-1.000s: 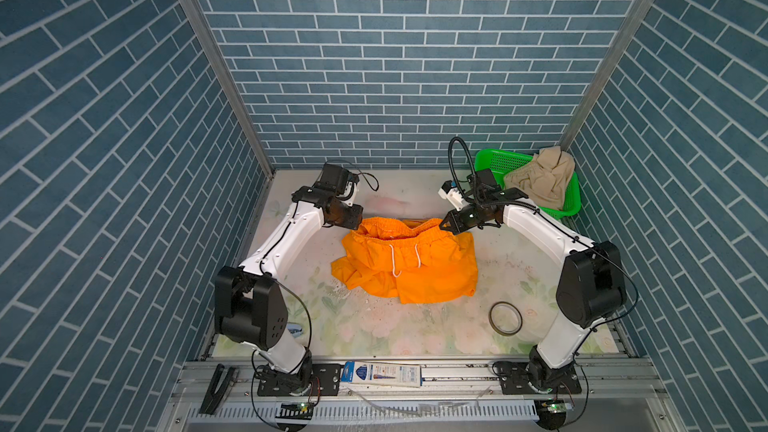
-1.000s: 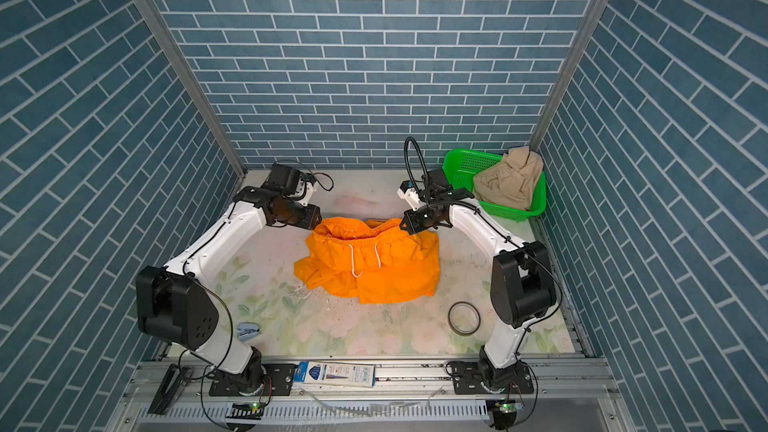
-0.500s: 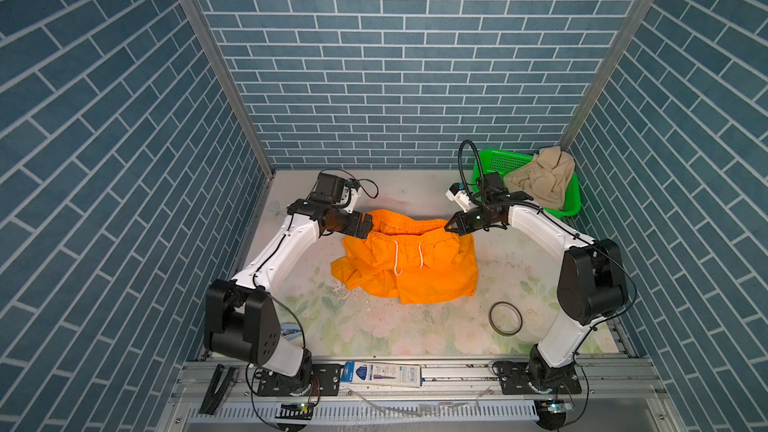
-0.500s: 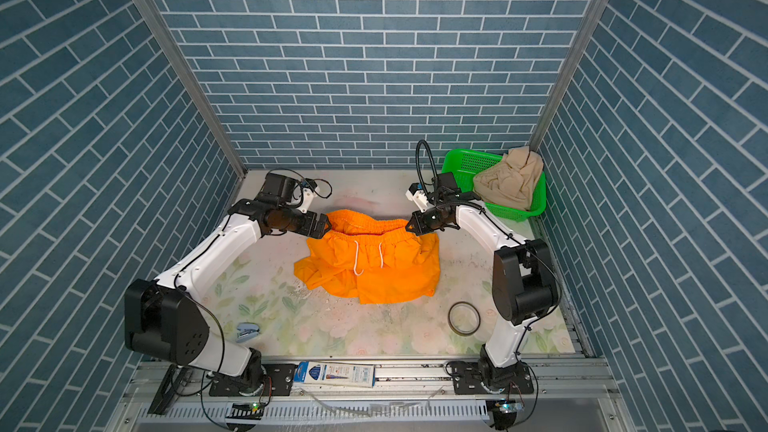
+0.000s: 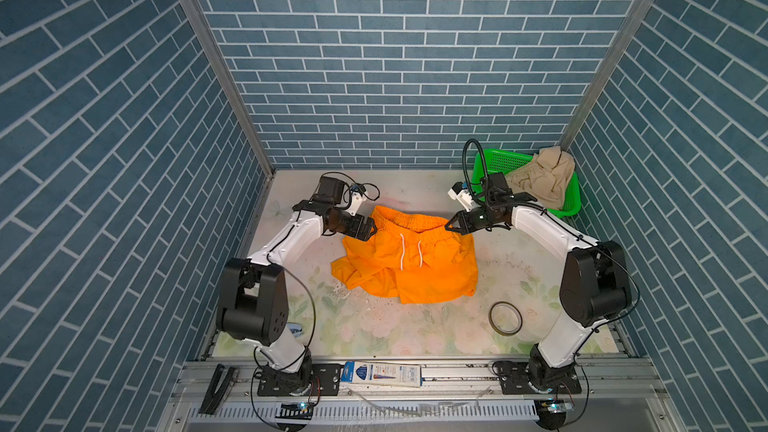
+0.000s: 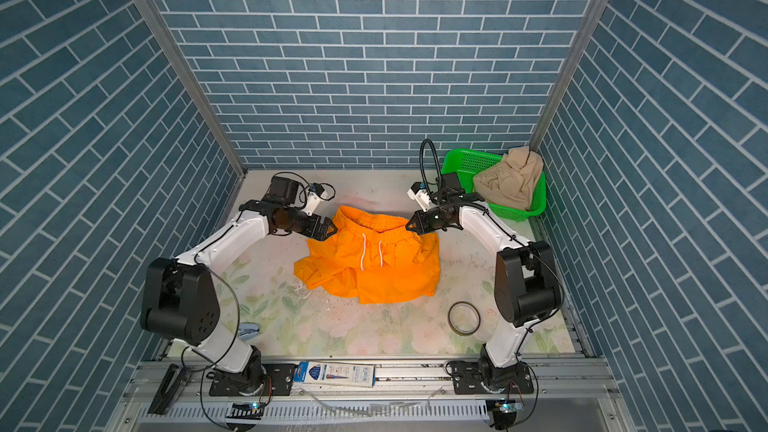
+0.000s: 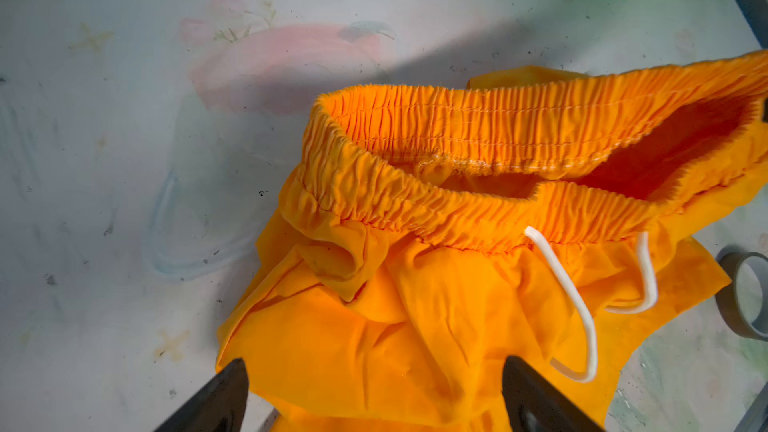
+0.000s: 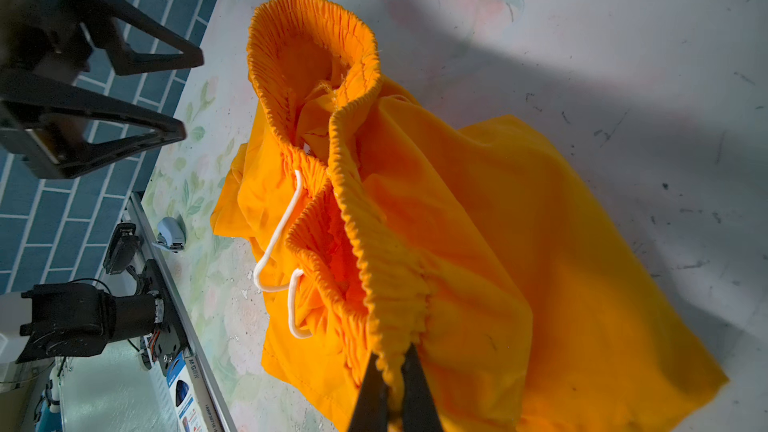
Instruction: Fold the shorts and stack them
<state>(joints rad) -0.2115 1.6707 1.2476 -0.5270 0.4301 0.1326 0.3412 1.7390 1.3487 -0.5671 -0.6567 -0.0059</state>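
Top views, orange shorts: the bright orange shorts (image 5: 415, 268) in soft cloth, with a white drawstring (image 5: 402, 251), lie rumpled mid-table on the pale floral table cover (image 5: 415, 338). The waistband faces the back wall. Both top views show the orange shorts (image 6: 382, 268) like this.
Top views, left gripper: the black left gripper (image 5: 368, 228) sits just beside the waistband's left end, jaws spread, nothing in them.
Top views, right gripper: the black right gripper (image 5: 451, 226) is pinched onto the waistband's right end.
Top views, beige shorts: the pale beige shorts (image 5: 544, 178) in soft cloth are bunched in the green perforated plastic basket (image 5: 486, 164) in the far right corner. They drape over its rim, well apart from the orange pair.
Top views, tape roll: a dark ring-shaped tape roll (image 5: 505, 317) lies flat near the right arm's base, apart from the cloth.
Left wrist, left gripper: its black fingers (image 7: 220, 396) stand wide apart with orange fabric showing between them. Can't tell if they touch it.
Left wrist, waistband: the gathered elastic waistband (image 7: 457, 209) gapes open, with the drawstring loops lying down the front.
Right wrist, right gripper: the right gripper (image 8: 395, 388) is clamped tight on the gathered waistband edge.
Right wrist, left gripper: the left gripper (image 8: 192, 96) shows across the shorts, jaws parted, clear of the cloth.
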